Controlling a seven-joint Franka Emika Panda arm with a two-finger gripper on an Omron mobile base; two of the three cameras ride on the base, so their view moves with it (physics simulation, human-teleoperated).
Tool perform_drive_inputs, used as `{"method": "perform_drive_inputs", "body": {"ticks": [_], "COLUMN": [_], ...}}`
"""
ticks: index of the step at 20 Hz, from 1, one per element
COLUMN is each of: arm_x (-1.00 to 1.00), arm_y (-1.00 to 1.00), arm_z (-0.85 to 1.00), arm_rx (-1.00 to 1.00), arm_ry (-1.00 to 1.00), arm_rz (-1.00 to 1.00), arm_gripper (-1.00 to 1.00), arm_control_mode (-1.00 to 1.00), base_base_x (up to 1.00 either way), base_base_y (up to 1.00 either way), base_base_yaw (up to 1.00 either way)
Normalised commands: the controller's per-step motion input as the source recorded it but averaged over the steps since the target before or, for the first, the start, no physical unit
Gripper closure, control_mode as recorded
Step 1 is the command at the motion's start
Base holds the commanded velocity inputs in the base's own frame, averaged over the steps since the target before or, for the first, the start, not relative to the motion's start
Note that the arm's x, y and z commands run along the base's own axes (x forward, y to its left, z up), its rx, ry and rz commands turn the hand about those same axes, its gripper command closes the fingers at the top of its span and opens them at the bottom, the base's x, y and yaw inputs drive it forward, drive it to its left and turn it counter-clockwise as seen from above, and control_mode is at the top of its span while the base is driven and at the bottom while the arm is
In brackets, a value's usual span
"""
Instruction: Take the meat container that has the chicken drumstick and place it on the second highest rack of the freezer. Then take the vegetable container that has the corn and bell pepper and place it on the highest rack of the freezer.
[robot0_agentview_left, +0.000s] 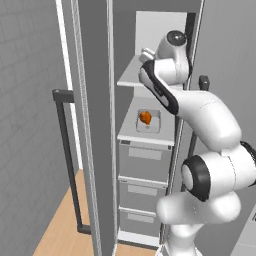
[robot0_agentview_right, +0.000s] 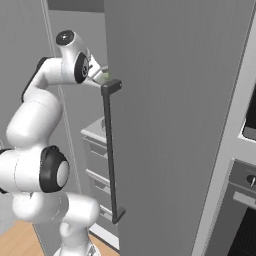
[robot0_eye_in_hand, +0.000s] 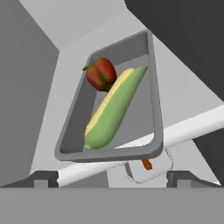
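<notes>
The white arm rises from its base, folds at a dark-ringed elbow and stretches up and forward with the wrist bent downward, the gripper (robot0_eye_in_hand: 112, 175) spread wide, one dark finger tip (robot0_eye_in_hand: 43, 178) at each lower side of the hand view, nothing held between them.

Veg container (robot0_eye_in_hand: 70, 131), grey tray on highest rack (robot0_agentview_left: 131, 75): corn (robot0_eye_in_hand: 114, 107) lying diagonal, red bell pepper (robot0_eye_in_hand: 101, 73) beside its upper half. Meat container (robot0_agentview_left: 148, 121) w/ chicken drumstick (robot0_agentview_left: 145, 117) on rack below.
</notes>
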Motion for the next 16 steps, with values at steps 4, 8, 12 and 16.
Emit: {"method": "perform_drive_inputs", "body": {"ticks": [4, 8, 12, 16], "arm_x": [-0.87, -1.0, -0.87, -1.0], "arm_y": [0.17, 0.1, 0.11, -0.03], "arm_z": [0.78, 0.52, -0.36, -0.36], "arm_rx": [-0.03, -0.02, -0.03, -0.02], "arm_ry": [-0.08, -0.05, 0.0, -0.21], "arm_rz": [0.0, 0.0, 0.0, -0.01], "arm_gripper": [-1.0, -1.0, -1.0, -1.0], "arm_control_mode": [-1.0, -1.0, -1.0, -1.0], "base_base_x": [0.0, 0.0, 0.0, 0.0], "base_base_y": [0.0, 0.0, 0.0, 0.0], "base_base_yaw": [0.0, 0.0, 0.0, 0.0]}}
